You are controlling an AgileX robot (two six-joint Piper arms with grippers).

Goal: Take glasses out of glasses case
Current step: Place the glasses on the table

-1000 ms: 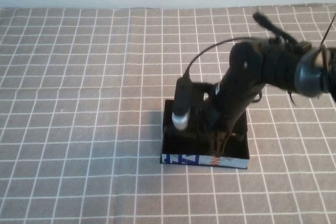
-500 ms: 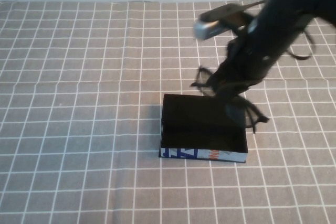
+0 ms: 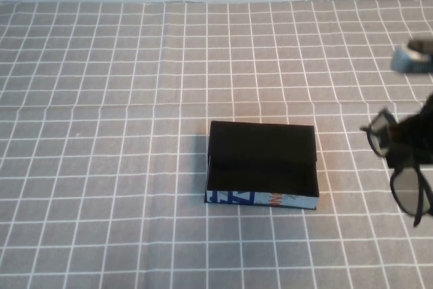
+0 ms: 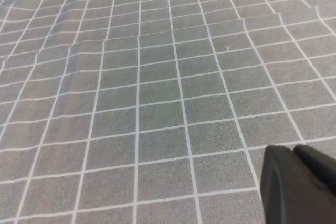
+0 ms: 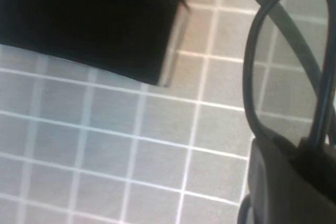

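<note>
The left tool [image 4: 299,184] shows only in its own wrist view, as a dark tip low over the counter [image 3: 101,167], which is covered by a grey cloth with a white grid. Its two dark parts lie close together, but I cannot tell whether it is open or closed. It does not appear in the high view, and nothing lies near it on the cloth.

Near the middle of the counter sits the glasses case [image 3: 262,164], a black rectangular box with its top open and a black interior. Its front edge, printed in blue, white and orange, faces the robot. The inside shows only black. In the right wrist view a dark corner of the case [image 5: 94,19] is seen with grid cloth beside it.

To the right of the case and well apart from it, the glasses [image 3: 400,167] hang above the cloth at the right edge of the high view, tilted, one lens higher and farther back than the other. The right tool [image 5: 294,156] is closed on the black frame beside a lens; the lens rim [image 5: 252,77] curves up from the grip in the right wrist view. A grey part of the right arm [image 3: 414,57] shows above the glasses.
</note>
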